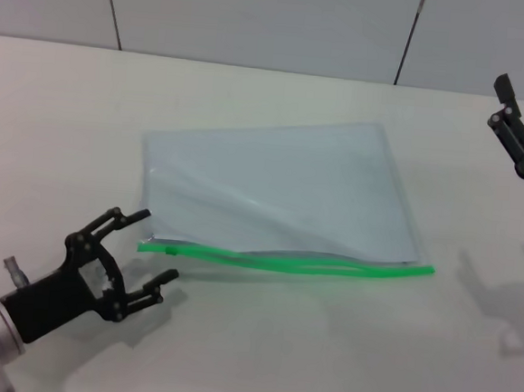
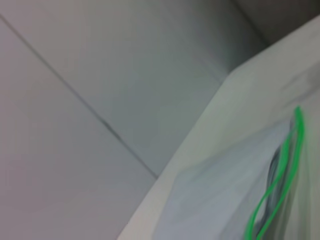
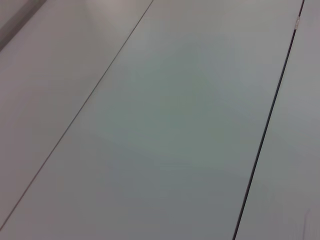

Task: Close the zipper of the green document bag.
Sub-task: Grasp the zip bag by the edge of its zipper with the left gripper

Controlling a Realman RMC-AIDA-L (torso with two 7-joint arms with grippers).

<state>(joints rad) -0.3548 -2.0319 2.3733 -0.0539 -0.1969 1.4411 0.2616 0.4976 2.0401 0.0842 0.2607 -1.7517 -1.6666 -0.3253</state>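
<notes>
Green document bag (image 1: 281, 188), flat translucent pale blue-grey plastic pouch, lying on white surface (image 1: 59, 116); bright green zipper (image 1: 288, 263) gaping along near edge, small slider (image 1: 170, 251) at its left end. Not yet closed. Left gripper (image 1: 147, 255) wide open just beside slider, holding nothing. Right gripper (image 1: 514, 111) parked well apart, fingers wide open.

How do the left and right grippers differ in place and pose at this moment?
The left gripper sits low over the table, fingers spread, just off the bag's corner where the zipper slider end lies; the right gripper hangs raised at the table's far right edge, well away from the bag. The left points toward the bag; the right points away. Neither holds anything.
</notes>
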